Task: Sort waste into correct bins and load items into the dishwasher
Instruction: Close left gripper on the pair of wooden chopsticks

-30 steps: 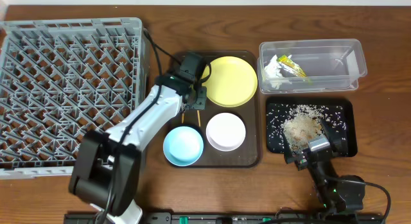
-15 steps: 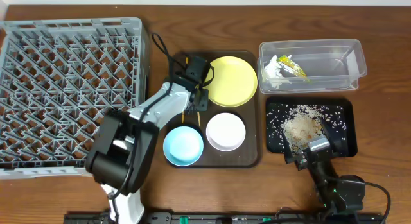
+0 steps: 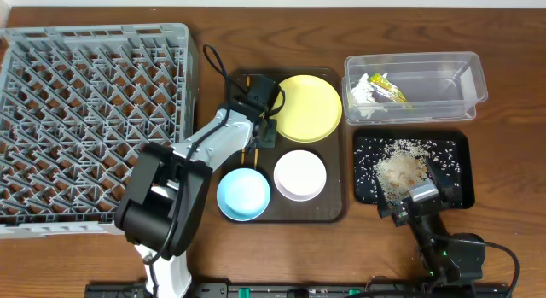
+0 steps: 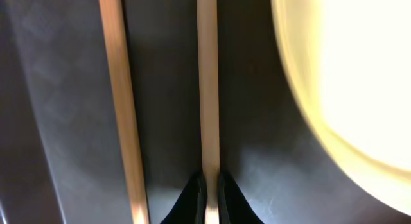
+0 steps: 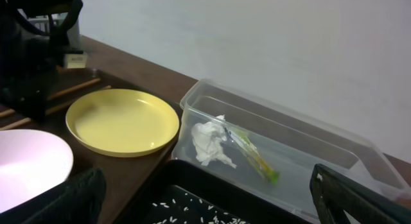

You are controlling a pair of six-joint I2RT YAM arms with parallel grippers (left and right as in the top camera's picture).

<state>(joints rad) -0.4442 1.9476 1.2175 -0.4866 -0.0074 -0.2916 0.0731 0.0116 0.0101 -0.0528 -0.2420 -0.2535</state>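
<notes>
My left gripper [image 3: 260, 127] is over the left part of the brown serving tray, beside the yellow plate [image 3: 307, 108]. In the left wrist view its jaws [image 4: 207, 201] are shut on one wooden chopstick [image 4: 207, 89]; the other chopstick [image 4: 122, 102] lies parallel to its left. The light blue bowl [image 3: 243, 194] and white bowl [image 3: 299, 174] sit on the same tray. The wrapper [image 3: 389, 88] and tissue [image 3: 362, 91] lie in the clear tub [image 3: 444, 89]. Rice crumbs [image 3: 401, 170] lie in the black tray [image 3: 456, 149]. My right gripper [image 3: 409, 200] is open and empty at that tray's front edge.
The grey dish rack [image 3: 94, 119] fills the left of the table and holds nothing. The brown serving tray [image 3: 334, 211] sits in the middle. In the right wrist view the plate [image 5: 122, 121], the tub [image 5: 295, 166] and the black tray's rim [image 5: 186, 176] lie ahead.
My left arm swung its elbow to the right and the gripper shifted slightly toward the plate over the chopsticks. The right arm has not moved.
</notes>
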